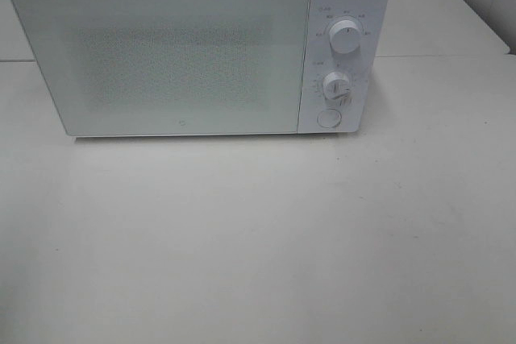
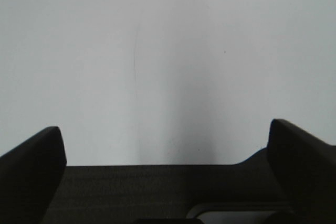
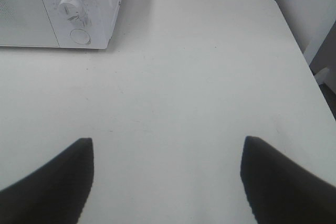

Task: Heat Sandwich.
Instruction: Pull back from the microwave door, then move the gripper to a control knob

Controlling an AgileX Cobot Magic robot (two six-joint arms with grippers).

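1. Left gripper (image 2: 164, 127): the two dark fingers (image 2: 31, 171) stand wide apart. Nothing lies between them and nothing touches either pad.
2. Ahead of the left fingertips there is only a plain white surface (image 2: 168, 51) with a faint thin line across it. It cannot be told whether this is the table or some other surface.
3. Right gripper (image 3: 168, 140): its fingers (image 3: 58, 182) are spread, with a broad gap between the tips. The gap is empty and no object is gripped.
4. Below and between the right fingers lies the bare white table (image 3: 210, 77). The fingertips hang above it, and contact cannot be confirmed.
5. Microwave (image 1: 197, 46): it stands on the table, ahead of the right fingertips and off toward the robot's left, well apart from them.
6. Microwave door (image 1: 161, 58): closed, flush with the front. Its frosted window does not reveal the interior.
7. Control panel, just beside the door on the side nearer the right fingers: upper knob (image 1: 345, 35), lower knob (image 1: 336, 86) beneath it, and round button (image 1: 328, 118) at the base. All are well apart from both sets of fingers.
8. Sandwich: its location cannot be told from these views. Neither gripper holds it.
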